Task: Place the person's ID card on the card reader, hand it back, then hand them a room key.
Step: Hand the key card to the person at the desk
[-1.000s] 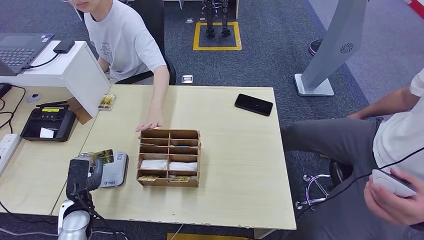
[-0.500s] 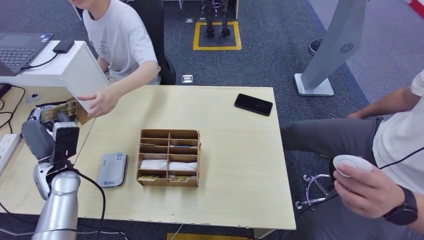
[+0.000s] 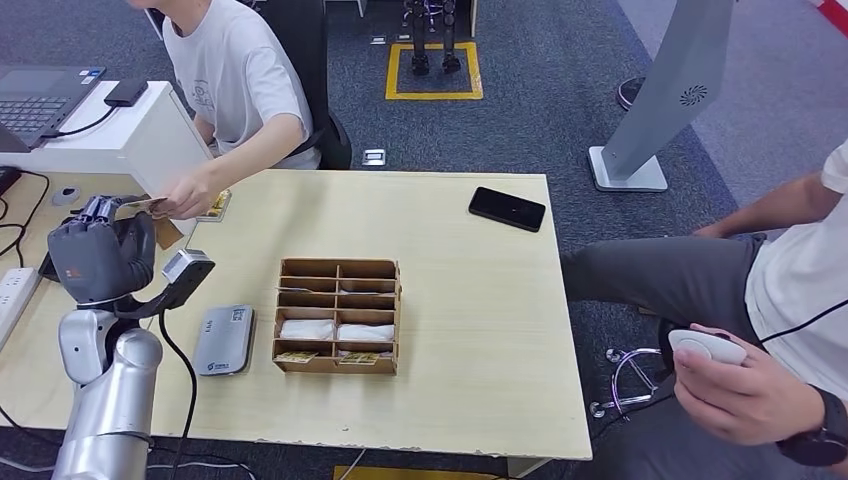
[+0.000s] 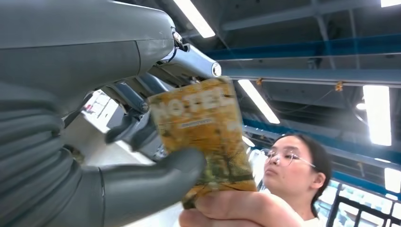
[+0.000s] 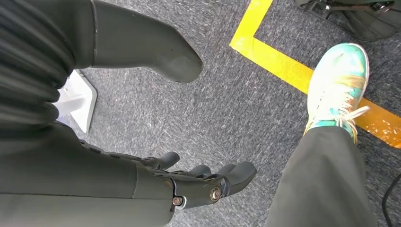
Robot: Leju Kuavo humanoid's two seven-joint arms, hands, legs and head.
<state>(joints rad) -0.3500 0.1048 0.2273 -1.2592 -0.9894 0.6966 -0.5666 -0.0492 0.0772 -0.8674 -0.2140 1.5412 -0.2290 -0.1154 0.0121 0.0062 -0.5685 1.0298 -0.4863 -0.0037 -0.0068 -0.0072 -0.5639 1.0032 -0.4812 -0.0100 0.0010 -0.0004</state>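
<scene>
My left hand (image 3: 97, 260) is raised over the table's left end and pinches a yellow card (image 3: 140, 204) printed HOTEL. In the left wrist view the thumb (image 4: 142, 179) presses the card (image 4: 203, 132) against the fingers behind it. The seated person's hand (image 3: 185, 197) grips the same card at its other edge, and their fingers (image 4: 236, 210) show under it. The grey card reader (image 3: 224, 340) lies flat on the table with nothing on it. A wooden divided box (image 3: 339, 315) beside it holds similar cards. My right hand (image 5: 189, 182) hangs over the carpet, fingers apart, holding nothing.
A black terminal (image 3: 95, 248), a power strip (image 3: 12, 290) and a white stand (image 3: 150, 135) crowd the left end. Another card (image 3: 213, 205) lies by the stand. A black phone (image 3: 508, 209) sits far right. A second person (image 3: 790, 280) sits at the right.
My left hand lifted the card from above the reader and carried it up and left. The person's hand left the box and took hold of the card.
</scene>
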